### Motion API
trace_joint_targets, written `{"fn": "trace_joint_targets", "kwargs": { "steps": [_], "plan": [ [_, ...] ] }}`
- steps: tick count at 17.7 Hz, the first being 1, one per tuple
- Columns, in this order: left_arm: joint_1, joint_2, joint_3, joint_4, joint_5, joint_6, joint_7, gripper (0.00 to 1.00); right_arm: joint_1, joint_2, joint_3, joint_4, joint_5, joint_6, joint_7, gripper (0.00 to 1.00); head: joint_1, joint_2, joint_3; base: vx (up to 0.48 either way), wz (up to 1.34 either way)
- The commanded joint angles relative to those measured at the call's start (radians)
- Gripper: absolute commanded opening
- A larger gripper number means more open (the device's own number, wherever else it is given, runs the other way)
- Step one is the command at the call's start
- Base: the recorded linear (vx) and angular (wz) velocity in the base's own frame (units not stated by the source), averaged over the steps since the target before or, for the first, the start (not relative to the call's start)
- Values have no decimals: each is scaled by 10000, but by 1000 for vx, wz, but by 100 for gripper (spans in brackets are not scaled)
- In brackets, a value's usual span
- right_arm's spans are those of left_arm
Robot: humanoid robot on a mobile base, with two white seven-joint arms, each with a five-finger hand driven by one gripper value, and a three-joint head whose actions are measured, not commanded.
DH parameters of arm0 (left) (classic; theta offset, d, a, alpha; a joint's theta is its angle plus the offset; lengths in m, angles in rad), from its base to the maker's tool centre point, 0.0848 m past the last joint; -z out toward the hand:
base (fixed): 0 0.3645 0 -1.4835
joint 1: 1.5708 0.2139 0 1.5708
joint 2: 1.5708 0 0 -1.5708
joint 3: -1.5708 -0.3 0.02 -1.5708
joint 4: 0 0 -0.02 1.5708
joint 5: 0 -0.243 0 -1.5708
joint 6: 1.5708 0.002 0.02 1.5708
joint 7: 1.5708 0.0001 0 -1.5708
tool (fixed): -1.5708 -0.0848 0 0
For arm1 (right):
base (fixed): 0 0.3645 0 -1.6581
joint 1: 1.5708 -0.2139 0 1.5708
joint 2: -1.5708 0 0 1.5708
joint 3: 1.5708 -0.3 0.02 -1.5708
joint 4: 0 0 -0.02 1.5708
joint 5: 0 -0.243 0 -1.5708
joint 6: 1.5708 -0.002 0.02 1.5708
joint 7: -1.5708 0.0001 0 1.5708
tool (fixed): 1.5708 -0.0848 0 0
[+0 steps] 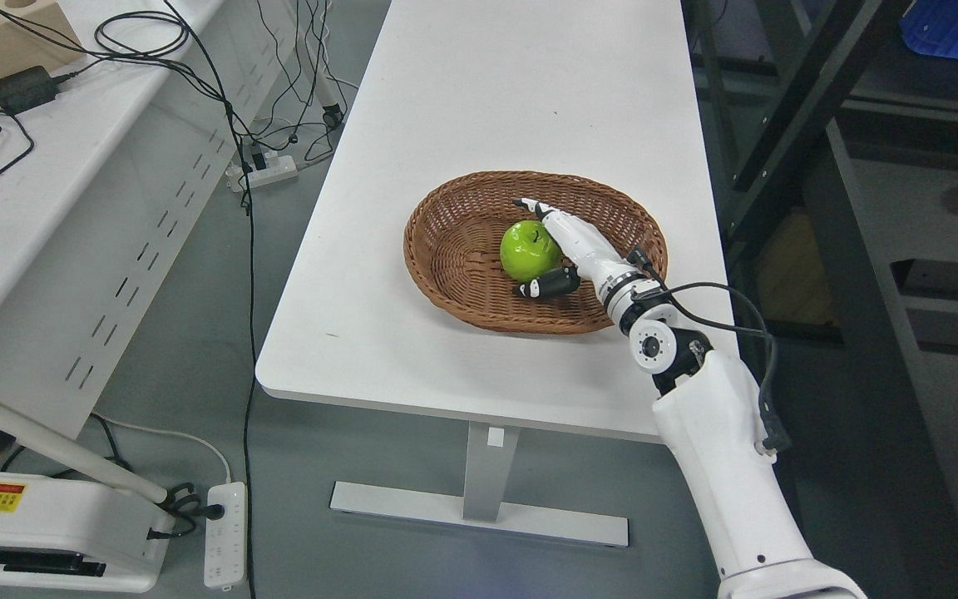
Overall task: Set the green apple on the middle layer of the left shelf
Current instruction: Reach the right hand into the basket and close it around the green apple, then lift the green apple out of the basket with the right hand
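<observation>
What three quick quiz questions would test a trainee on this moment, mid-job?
1. True or false: the green apple lies inside the wicker basket.
2. Which hand is at the apple? A) left B) right
3. Fill in: the basket stands on the white ____.

Key:
1. True.
2. B: the right hand is at the apple, fingers spread around it, not clearly closed.
3. table.

apple (pixel 527 249) in basket (pixel 454 249) | basket on table (pixel 479 100) | shelf (pixel 903 191) right of table
</observation>
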Motion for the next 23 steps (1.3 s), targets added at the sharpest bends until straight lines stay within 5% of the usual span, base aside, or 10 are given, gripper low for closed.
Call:
{"fn": "trace_joint_targets", "kwargs": {
  "steps": [1, 6, 8, 9, 13, 17, 23],
  "plan": [
    [0, 175, -4, -1, 0, -7, 2, 100, -144, -142, 304, 956, 33, 363, -785, 80, 0, 0, 0, 0, 0],
    [0, 175, -4, -1, 0, -7, 2, 100, -160, -142, -202, 788, -13, 349, -1464, 39, 0, 0, 0, 0, 0],
    [0, 175, -4, -1, 0, -7, 2, 100, -69, -142, -278, 437, -28, 304, -1495, 7, 0, 0, 0, 0, 0],
    [0, 175, -4, 14, 0, -7, 2, 100, 8, -151, -355, 191, -13, 303, -1571, 1, 0, 0, 0, 0, 0],
    [0, 175, -4, -1, 0, -7, 2, 100, 1124, -426, -769, -1966, -59, 303, -1924, 3, 0, 0, 0, 0, 0],
    [0, 175, 27, -1, 0, -7, 2, 100, 2751, -917, -1458, -4255, -136, 303, -4770, 2, 0, 0, 0, 0, 0],
    [0, 175, -4, -1, 0, -7, 2, 100, 4316, -995, -2732, -6252, -994, 303, -5023, 1, 0, 0, 0, 0, 0]
  ]
}}
